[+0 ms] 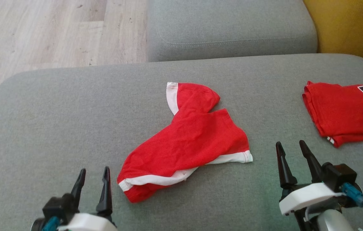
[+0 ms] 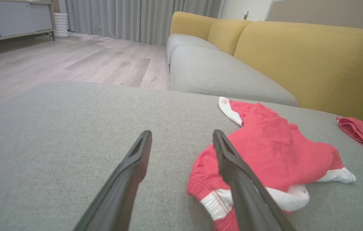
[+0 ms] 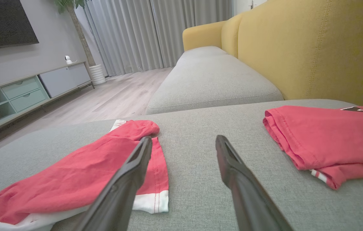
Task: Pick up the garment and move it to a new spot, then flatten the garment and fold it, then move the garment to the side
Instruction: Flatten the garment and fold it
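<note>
A broad grey sofa cushion (image 1: 56, 122) seen from above, with pale wood floor (image 1: 40, 32) beyond its far left corner. At the lower left, the left gripper (image 1: 94, 170) hangs over the cushion, its two dark fingers spread apart with nothing between them. Just to its right lies the garment (image 1: 187, 141), a rumpled piece of red cloth with white trim, near the middle of the cushion. Its long axis runs on a diagonal: the near end, edged with a white band, points toward the left gripper, and the far end points away and slightly right, ending in a folded-over flap with its own white edge (a second white-trimmed corner juts out toward the right). In the left wrist view, one finger crosses in front of the garment's (image 2: 274, 150) near end; whether it touches the cloth cannot be told. Further right, the right gripper (image 1: 290, 144) also stands with fingers parted and empty, apart from the garment. At the far right a folded red jersey (image 1: 345, 112) with black-and-white print lies flat. Behind are a second grey cushion (image 1: 229, 29) and a yellow backrest (image 1: 351, 25).
</note>
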Controlling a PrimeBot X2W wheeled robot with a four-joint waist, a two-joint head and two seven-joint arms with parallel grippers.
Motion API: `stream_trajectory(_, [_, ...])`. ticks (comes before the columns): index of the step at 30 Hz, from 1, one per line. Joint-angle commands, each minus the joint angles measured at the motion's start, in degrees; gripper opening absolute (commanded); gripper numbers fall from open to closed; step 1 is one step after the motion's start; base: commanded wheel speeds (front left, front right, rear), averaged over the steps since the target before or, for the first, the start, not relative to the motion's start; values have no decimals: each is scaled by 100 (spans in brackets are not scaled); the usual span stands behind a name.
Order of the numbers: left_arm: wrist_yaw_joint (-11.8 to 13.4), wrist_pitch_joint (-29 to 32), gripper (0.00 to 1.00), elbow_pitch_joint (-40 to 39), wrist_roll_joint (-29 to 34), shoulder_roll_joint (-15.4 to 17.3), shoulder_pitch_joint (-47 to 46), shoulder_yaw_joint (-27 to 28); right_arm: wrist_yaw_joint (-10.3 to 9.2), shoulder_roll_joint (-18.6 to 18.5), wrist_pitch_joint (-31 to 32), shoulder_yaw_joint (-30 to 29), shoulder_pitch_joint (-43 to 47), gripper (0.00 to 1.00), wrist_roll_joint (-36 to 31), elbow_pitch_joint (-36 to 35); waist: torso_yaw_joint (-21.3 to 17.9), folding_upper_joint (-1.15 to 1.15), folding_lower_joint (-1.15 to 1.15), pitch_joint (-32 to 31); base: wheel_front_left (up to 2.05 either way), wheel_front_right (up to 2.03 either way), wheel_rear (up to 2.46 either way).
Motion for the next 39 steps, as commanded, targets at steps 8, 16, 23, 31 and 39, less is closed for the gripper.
stream_trajectory(8, [34, -116, 100, -28, 202, -10, 30, 466, 21, -26, -29, 240, -170, 100, 39, -118, 74, 0, 0, -71, 0, 0, 0])
stream_trajectory(16, [-64, -119, 100, -18, 361, -139, 147, 568, 21, -26, -65, 381, -169, 100, 92, -33, 103, 0, 0, -93, 0, 0, 0])
stream_trajectory(23, [-140, -120, 100, 15, 436, -199, 130, 595, 21, -26, -75, 417, -183, 100, 102, -4, 97, 0, 0, -71, 0, 0, 0])
stream_trajectory(31, [-266, 165, 100, 162, 378, -333, 50, 409, 21, -26, -66, 384, -166, 100, 88, -4, 108, 0, 0, -17, 0, 0, 0])
stream_trajectory(39, [-542, 840, 100, 272, -155, -653, -93, 256, 21, -26, -33, 391, -178, 100, 73, -28, 85, 0, 0, 104, 0, 0, 0])
